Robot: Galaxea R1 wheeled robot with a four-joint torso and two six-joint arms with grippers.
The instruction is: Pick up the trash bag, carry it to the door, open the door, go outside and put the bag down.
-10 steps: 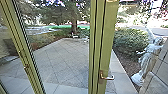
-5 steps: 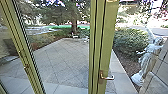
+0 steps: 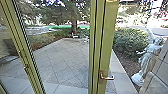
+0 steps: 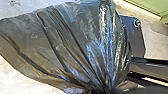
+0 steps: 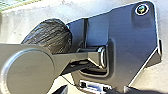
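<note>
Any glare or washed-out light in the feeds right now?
Head view: washed-out brightness beyond the bush, a purple tint in the top foliage. Left wrist view: bluish glints on the trash bag, ground near white beside it. Right wrist view: bright ground, the bag much darker.

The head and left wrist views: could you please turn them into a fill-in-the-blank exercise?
A metal ____ juts from the green door frame. Right of the leafy bush in the head view stands a pale ____. Beyond the paving rises the trunk of a ____. The left wrist view shows the dark, folded plastic of the trash ____.
Missing words: handle; statue; tree; bag.
</note>
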